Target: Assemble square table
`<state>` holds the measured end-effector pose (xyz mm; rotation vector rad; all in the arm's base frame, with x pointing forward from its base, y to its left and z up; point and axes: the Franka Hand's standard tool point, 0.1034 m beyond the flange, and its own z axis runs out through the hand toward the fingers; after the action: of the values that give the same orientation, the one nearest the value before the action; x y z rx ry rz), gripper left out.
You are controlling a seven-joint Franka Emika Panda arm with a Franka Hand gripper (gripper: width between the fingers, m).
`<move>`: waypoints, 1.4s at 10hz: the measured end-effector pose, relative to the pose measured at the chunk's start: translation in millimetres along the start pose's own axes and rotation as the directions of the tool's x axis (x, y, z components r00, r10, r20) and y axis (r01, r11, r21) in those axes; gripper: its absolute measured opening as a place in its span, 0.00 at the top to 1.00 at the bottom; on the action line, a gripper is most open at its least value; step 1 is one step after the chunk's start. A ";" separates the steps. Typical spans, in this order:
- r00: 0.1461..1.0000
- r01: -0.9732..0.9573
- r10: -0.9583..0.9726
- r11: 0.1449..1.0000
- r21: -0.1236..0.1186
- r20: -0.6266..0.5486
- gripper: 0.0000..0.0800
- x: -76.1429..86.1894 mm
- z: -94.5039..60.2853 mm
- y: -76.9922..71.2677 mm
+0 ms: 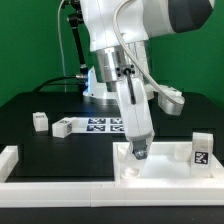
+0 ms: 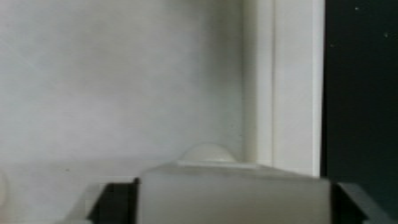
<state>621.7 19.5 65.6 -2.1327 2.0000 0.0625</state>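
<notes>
Leftmost, two spare legs lie on the black table, well away from me: the far-left leg [image 1: 40, 121] and, just beside it, the second leg [image 1: 62, 127], which looks tipped over. The border rail [image 1: 8, 157] runs along the near edge. Next comes the marker board [image 1: 105, 124], flat and further back than my work.

Then me. My gripper [image 1: 138, 152] points down at a slight tilt over the left end of the square tabletop [image 1: 170, 170], which sits at the near right of the scene. From the wrist view, my fingers [image 2: 118, 205] are half open around a white block that I take to be a leg [image 2: 222, 190]. A rounded tip pokes out beyond it toward the tabletop's flat inner face [image 2: 107, 80].

What matters is this: the leg's long axis runs in line with my jaws, straight at the panel, and the raised rim [image 2: 276, 80] runs just beside its tip, with the black table [image 2: 365, 80] beyond that. So I judge the leg is close to a corner of the top, near the rim. Whether the tip touches the panel yet I cannot tell.

Furthest right, the right-hand leg [image 1: 200, 150] stands upright by the tabletop's right end, tag facing the camera.
</notes>
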 end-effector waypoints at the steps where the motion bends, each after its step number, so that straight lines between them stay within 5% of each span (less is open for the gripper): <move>1: 0.988 0.155 -0.155 0.988 -0.018 -0.014 0.29 -0.5 -2.9 -2.2; 2: 0.915 0.399 -0.401 0.916 -0.043 -0.042 0.21 -2.7 -6.3 -4.5; 5: 0.806 0.588 -0.591 0.807 -0.056 -0.037 0.19 -1.1 -4.4 -3.8; 8: 0.396 0.911 -0.918 0.397 -0.109 -0.034 0.19 -2.1 -4.5 -0.5; 9: 0.322 0.939 -0.946 0.324 -0.113 -0.040 0.19 1.7 -4.9 -0.7; 11: 0.349 0.929 -0.936 0.353 -0.114 -0.057 0.19 4.9 -3.8 0.5; 13: 0.380 0.916 -0.923 0.384 -0.112 -0.060 0.50 5.1 -3.3 0.7; 14: 0.454 0.881 -0.888 0.459 -0.111 -0.069 0.50 8.8 -3.3 2.0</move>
<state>620.1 10.1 66.9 -2.9842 0.6382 -0.1855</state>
